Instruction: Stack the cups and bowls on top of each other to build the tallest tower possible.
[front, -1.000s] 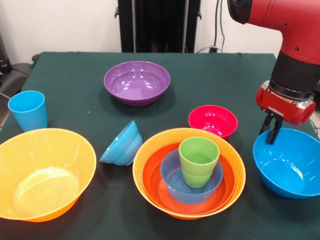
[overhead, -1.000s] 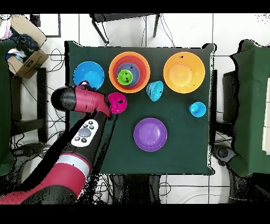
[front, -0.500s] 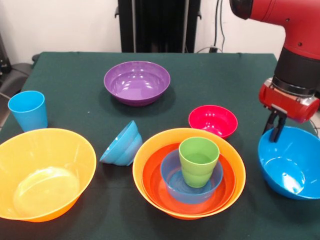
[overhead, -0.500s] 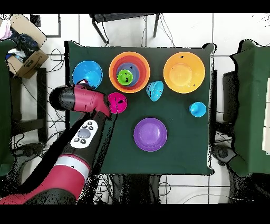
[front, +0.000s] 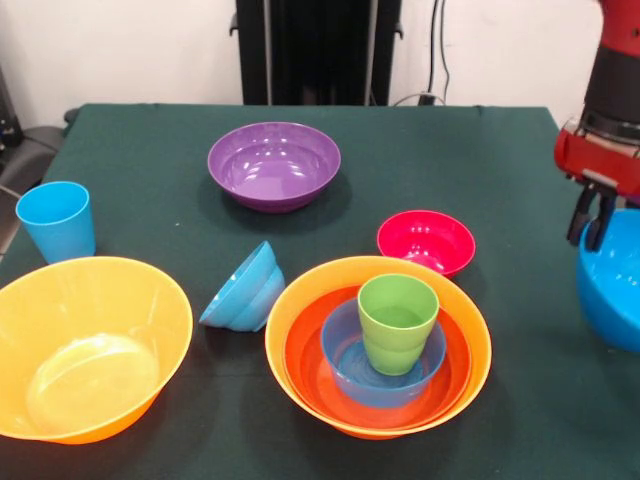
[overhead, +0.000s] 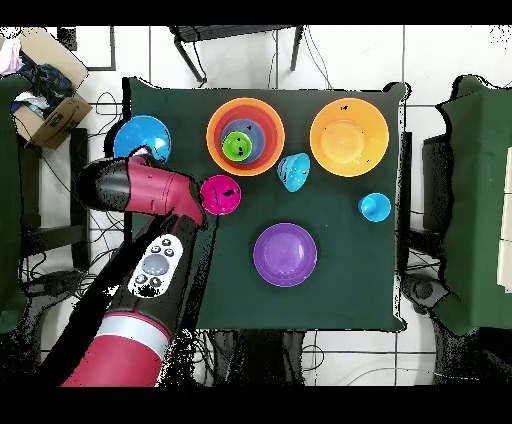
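My gripper (front: 590, 225) is at the far right, its fingers closed over the far rim of a big blue bowl (front: 615, 285). From overhead that blue bowl (overhead: 143, 135) sits at the table's left edge, and the arm hides the gripper. The tower (front: 378, 345) is a big orange bowl holding a red-orange bowl (front: 310, 365), a small blue bowl (front: 345, 365) and the lime green cup (front: 398, 322). Standing apart are the light blue cup (front: 56, 220), a second big orange bowl (front: 85, 345), a purple bowl (front: 273, 165), a pink-red bowl (front: 426, 241) and blue bowls (front: 243, 288) tipped on their side.
A dark green cloth covers the table (front: 450, 150). Overhead, a cardboard box (overhead: 45, 110) lies on the floor beyond the table's left side, and a chair (overhead: 235, 38) stands at the top edge.
The gripper has carried the blue bowl to the right in the front view, so it is now partly cut off by the picture's edge. Overhead it moved toward the table's left edge.
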